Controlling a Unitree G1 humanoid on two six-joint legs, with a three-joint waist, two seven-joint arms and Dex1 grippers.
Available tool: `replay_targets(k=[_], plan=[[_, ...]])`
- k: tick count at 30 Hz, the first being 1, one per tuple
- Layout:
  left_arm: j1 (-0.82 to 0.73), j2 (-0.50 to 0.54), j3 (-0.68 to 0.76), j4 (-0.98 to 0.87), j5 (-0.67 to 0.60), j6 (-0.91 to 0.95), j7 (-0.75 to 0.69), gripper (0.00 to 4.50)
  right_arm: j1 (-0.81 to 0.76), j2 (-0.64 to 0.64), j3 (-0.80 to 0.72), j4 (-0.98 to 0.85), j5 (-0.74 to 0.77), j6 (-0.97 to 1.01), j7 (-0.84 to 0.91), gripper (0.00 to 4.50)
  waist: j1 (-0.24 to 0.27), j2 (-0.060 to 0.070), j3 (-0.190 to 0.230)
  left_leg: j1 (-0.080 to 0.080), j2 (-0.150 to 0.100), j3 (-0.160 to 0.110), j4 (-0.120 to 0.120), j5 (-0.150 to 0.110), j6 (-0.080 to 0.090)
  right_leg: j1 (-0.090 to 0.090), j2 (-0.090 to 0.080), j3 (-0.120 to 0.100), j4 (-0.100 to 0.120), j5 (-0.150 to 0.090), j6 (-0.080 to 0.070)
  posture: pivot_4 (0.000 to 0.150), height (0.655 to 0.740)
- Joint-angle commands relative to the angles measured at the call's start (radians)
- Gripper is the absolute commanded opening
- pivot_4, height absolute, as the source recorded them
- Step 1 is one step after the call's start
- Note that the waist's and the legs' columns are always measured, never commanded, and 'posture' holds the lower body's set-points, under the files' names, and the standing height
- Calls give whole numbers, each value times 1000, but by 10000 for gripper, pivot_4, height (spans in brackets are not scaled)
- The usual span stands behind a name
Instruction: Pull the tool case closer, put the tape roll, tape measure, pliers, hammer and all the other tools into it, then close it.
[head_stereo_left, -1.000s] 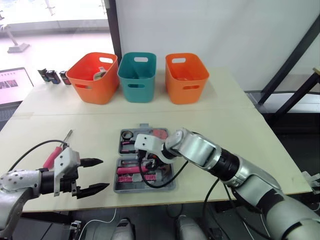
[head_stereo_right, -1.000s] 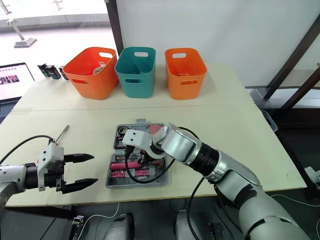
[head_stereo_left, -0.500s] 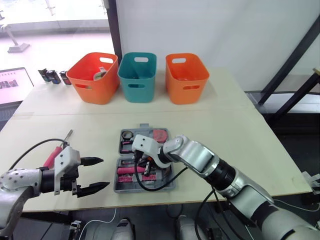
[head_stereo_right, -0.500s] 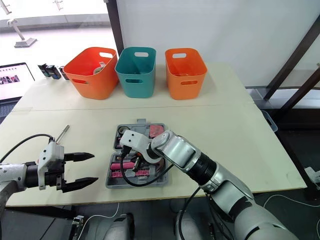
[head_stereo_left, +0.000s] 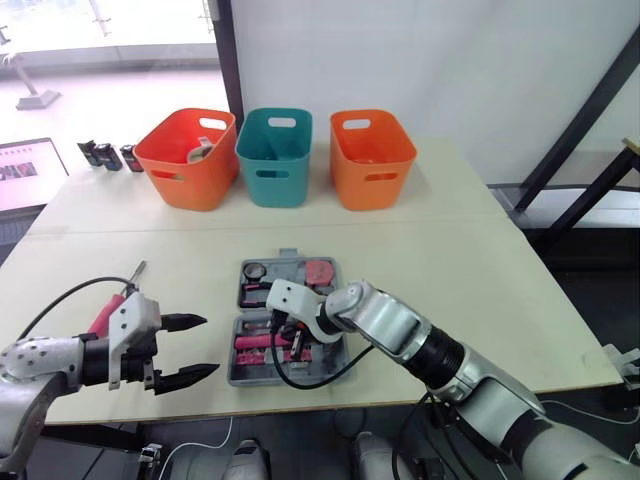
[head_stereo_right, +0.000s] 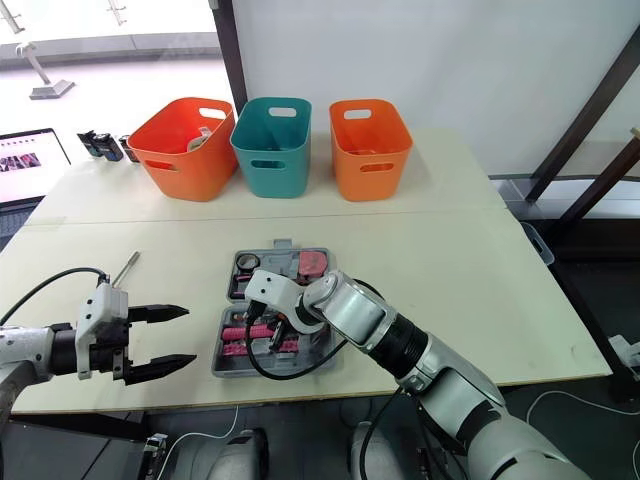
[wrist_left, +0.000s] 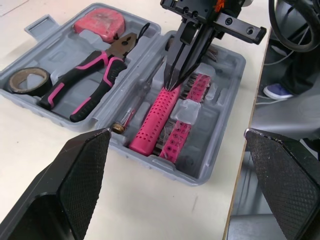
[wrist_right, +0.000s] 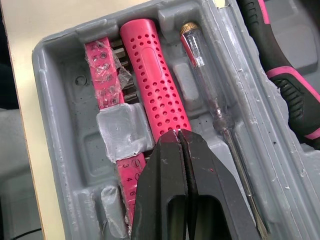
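Tool case (wrist_left: 227, 95), a grey moulded-plastic shell, lies open at the worktop's (head_stereo_left: 450, 250) near edge, holding black-and-pink pliers (wrist_left: 120, 48), a dark tape roll (wrist_left: 29, 91) and a red tape measure (wrist_left: 97, 24). Right claw (wrist_right: 181, 134), fingers pressed together, touches a pink dimpled handle (wrist_right: 152, 75); left claw (head_stereo_left: 198, 349) hangs spread apart to the case's left.

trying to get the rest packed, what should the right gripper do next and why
Probably lift the right gripper out of the tool case: its shut tips just touch the pink perforated handle, already lying in its slot. That clears room for the pink-handled tool on the table beside the open left gripper.
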Motion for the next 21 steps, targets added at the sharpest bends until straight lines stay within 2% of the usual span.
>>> replay_targets(k=[1, 5, 9, 11, 16, 21], plan=[[2, 4, 15, -25, -11, -4, 0, 45000, 67, -19, 86, 85, -18, 66, 14, 450, 2, 0, -4, 1, 0, 0, -1, 0, 0, 1, 0, 0, 0, 0, 0, 1500, 7400], [0, 5, 15, -24, -11, -3, 1, 45000, 118, -24, 122, 189, -66, 5, 2, 450, 3, 2, -12, 11, 0, 0, -4, 0, -1, 11, -1, 0, -5, -3, -1, 1500, 7400], [-3, 7, 15, -22, -11, 0, 1, 45000, 134, 8, 54, 214, -69, -67, -9, 450, -1, 0, -27, 28, 0, 2, -8, -4, 0, 21, -1, 0, -6, -10, -5, 1500, 7400], [-5, 5, 16, -21, -12, 3, 5, 45000, 123, 27, 2, 195, -59, -87, -11, 450, -2, 0, -28, 31, 0, 2, -8, -6, -3, 24, -2, 0, -6, -11, -5, 1500, 7400], [0, -18, 31, 19, -9, 0, 34, 45000, 65, 39, -205, 1, 14, -224, 24, 450, -1, -1, -27, 26, 0, 1, -8, -5, -1, 17, -1, 0, -3, -10, -6, 1500, 7400], [1, -40, 81, 78, -5, -14, 78, 45000, 84, -42, -455, -303, 162, -98, 42, 450, 6, 2, -20, 10, 0, 0, -7, -4, -1, 7, 0, 0, 0, -10, -5, 1500, 7400]])
